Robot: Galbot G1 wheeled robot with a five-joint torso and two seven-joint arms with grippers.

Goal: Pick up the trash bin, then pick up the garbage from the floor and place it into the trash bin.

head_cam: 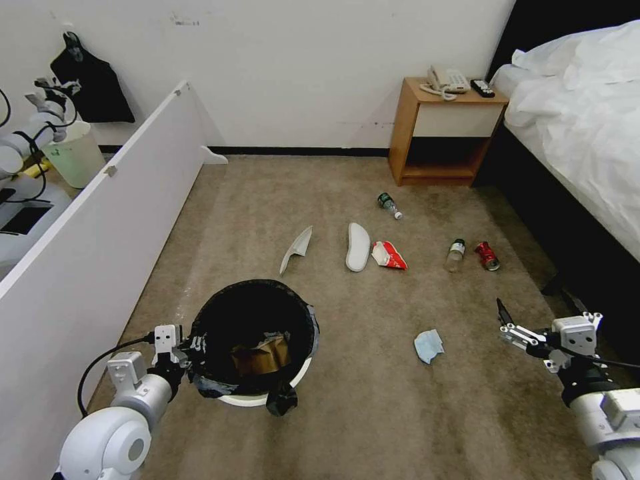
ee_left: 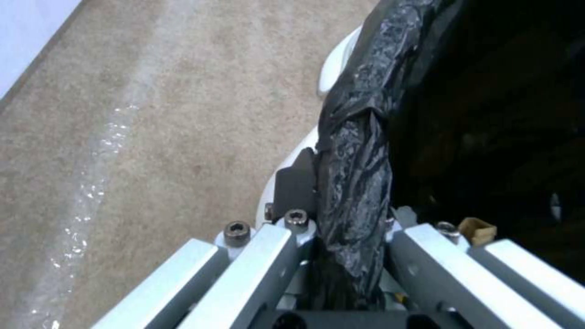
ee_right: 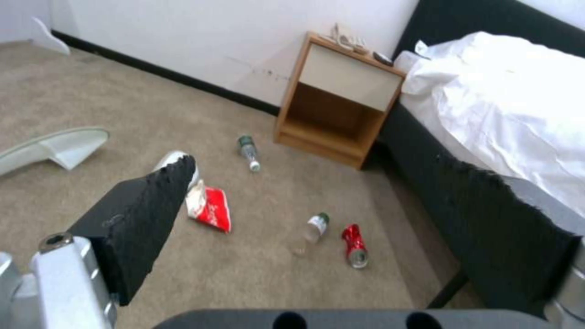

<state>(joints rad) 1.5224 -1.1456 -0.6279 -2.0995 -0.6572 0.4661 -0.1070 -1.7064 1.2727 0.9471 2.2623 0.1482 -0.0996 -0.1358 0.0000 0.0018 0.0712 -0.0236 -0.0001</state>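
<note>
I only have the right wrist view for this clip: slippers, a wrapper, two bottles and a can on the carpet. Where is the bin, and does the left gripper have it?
Observer: The bin is at the robot's front left, and the left gripper is shut on its bagged rim.
Operator: Anything in it yet?
Observer: Yes, a brown cardboard scrap lies inside.
Operator: Any litter my view misses?
Observer: A light-blue wad lies on the carpet, between the bin and the open right gripper.
</note>
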